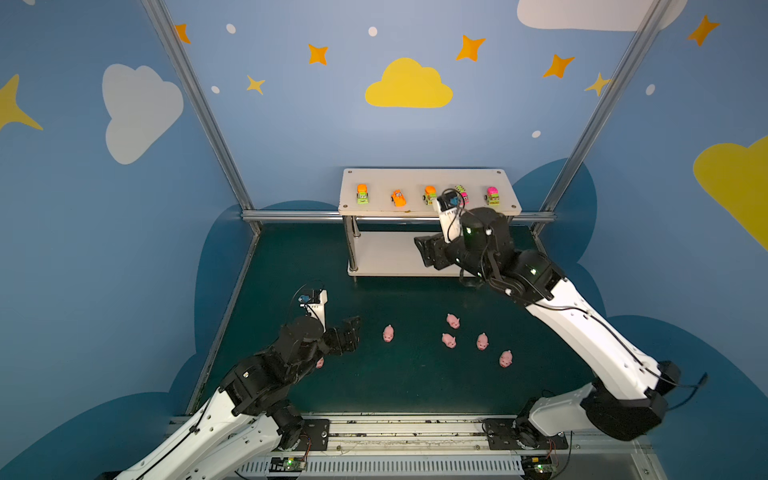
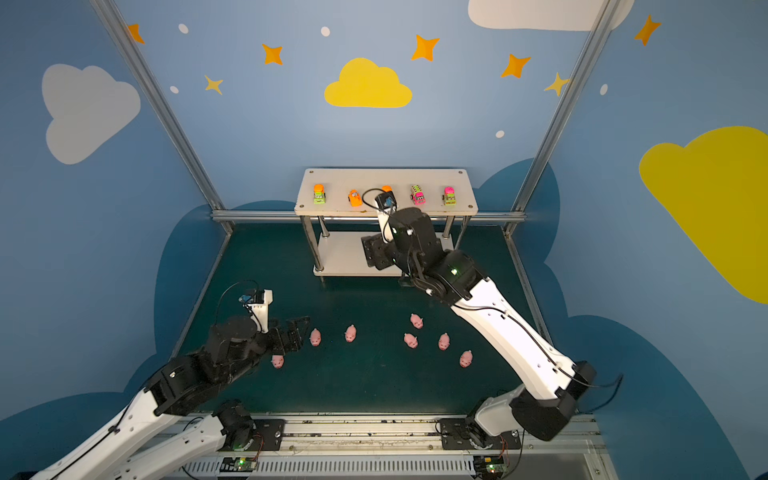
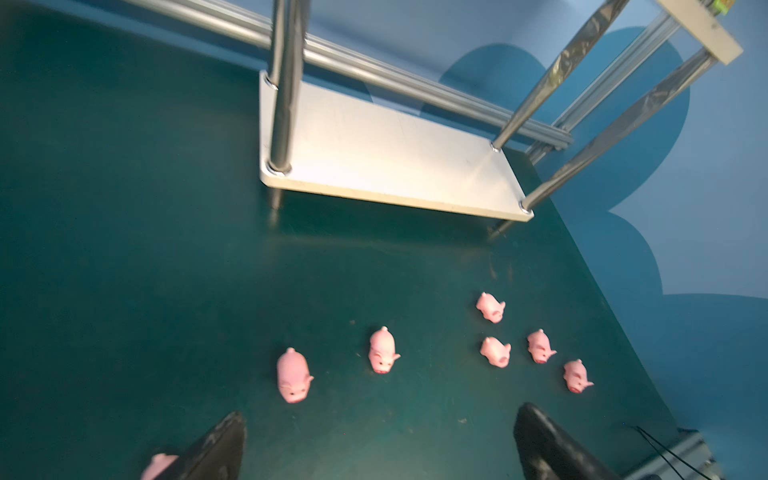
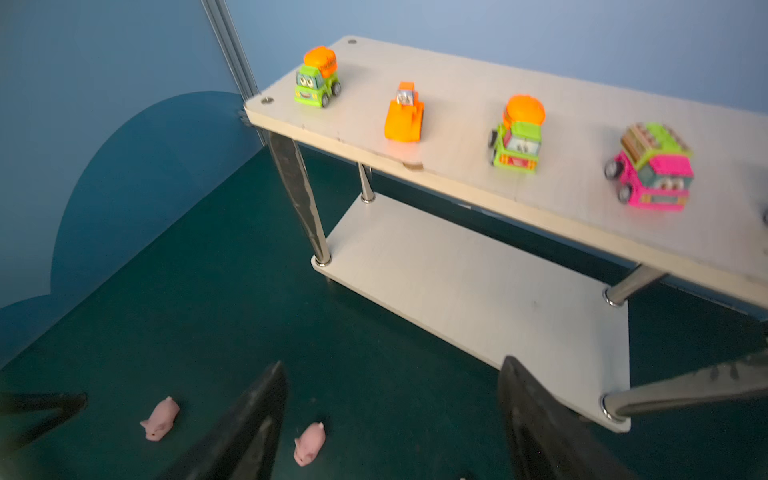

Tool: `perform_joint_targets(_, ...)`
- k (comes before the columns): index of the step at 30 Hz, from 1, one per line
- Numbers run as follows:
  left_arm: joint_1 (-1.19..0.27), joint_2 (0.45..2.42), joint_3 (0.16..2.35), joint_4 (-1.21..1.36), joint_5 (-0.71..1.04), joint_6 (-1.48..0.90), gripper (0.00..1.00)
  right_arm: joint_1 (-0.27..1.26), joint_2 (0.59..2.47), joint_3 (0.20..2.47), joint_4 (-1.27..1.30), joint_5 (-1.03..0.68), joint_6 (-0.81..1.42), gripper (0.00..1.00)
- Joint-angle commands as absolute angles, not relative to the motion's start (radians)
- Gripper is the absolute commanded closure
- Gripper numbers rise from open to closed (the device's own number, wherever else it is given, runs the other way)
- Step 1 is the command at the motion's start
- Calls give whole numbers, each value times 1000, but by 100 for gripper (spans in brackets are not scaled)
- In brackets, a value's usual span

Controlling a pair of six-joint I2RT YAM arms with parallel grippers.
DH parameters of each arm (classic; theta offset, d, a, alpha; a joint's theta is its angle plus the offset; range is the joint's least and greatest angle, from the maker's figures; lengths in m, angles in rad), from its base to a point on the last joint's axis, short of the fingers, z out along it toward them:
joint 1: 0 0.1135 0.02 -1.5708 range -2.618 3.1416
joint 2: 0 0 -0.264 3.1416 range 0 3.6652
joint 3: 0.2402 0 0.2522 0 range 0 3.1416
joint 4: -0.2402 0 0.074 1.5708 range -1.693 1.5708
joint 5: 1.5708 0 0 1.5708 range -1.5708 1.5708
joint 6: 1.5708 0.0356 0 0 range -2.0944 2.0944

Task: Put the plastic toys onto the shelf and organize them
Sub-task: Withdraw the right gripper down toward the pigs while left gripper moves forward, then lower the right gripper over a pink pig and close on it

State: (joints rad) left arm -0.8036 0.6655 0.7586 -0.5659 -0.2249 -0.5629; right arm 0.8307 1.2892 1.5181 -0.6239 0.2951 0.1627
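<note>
We judge the vehicle half of the job done. Five small plastic toy vehicles point(image 2: 319, 194) in orange, lime green and hot pink stand in a row, well apart, on the top board point(image 4: 478, 83) of the white two-tier shelf point(image 2: 386, 176) with shiny metal posts. The shelf sits at twelve o'clock on the dark green surface point(image 2: 374, 386). Its lower board point(image 3: 386, 153) is bare. Seven tiny pink plastic pigs point(image 2: 350, 333) lie on the surface, scattered from nine o'clock across the middle to four o'clock.

The left hand point(image 3: 380, 419) hovers low at nine o'clock, spread wide and empty, with the nearest pig point(image 3: 294, 376) just ahead of it. The right hand point(image 4: 392, 368) hangs by the shelf at twelve o'clock, jaws apart, grasping nothing.

The step in hand, we reckon, is the first pig pick. The next move calls for lowering the left hand around that pig, closing gently on its rounded body, and carrying it to the lower board clear of the front posts.

Around us, blue walls point(image 1: 291, 137) painted with clouds and stars meet at aluminium frame posts point(image 1: 199, 108).
</note>
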Motion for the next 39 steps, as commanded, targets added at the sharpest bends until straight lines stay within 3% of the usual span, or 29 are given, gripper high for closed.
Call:
perform_joint_targets(1, -838, 719, 737, -497, -200, -607, 0, 831, 1149, 1333, -603, 318, 249, 22)
perform_joint_targets(9, -923, 922, 654, -220, -160, -625, 0, 826, 793, 786, -497, 272, 419, 24)
perform_joint_targets(16, -989, 1126, 713, -147, -188, -597, 0, 807, 668, 532, -429, 291, 524, 24)
perform_joint_targets(30, -988, 1289, 819, -163, -324, -513, 0, 582, 960, 516, -206, 73, 491, 34)
perform_joint_targets(39, -931, 1340, 827, -128, -299, -462, 0, 495, 1218, 593, -108, 7, 454, 40)
